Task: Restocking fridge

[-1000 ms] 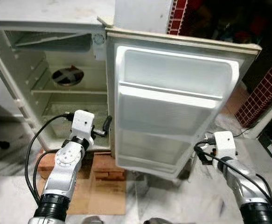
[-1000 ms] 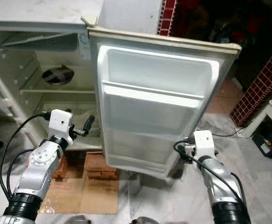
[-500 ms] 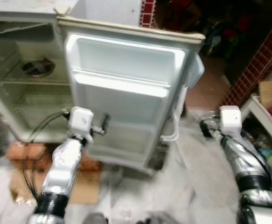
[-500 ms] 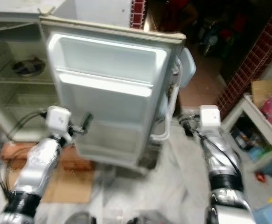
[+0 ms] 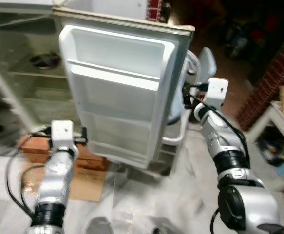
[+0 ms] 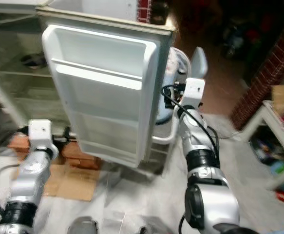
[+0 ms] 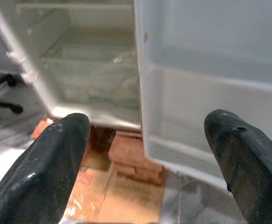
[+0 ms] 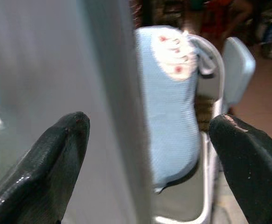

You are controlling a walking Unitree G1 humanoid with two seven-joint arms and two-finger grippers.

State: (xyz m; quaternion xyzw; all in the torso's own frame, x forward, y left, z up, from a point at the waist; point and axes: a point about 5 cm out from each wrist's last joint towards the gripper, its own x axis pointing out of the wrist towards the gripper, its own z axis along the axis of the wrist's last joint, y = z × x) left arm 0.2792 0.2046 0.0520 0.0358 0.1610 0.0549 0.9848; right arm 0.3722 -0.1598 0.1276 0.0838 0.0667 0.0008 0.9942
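— Right wrist view shows our right gripper (image 8: 147, 154) up at the outer edge of the fridge door (image 5: 117, 92) now, fingers spread wide with the edge between them. A second ago it hung low, well off the door.

— So we can push or pull the door next?

— We think so. Nothing is held yet.

— And our left gripper (image 7: 147, 158)?

— Open too, empty, just in front of the door's bottom corner.

— How does the fridge (image 5: 29, 73) look?

— White, door wide open, a dark round dish on the upper shelf, past our left gripper. It sits on bricks (image 5: 90, 158).
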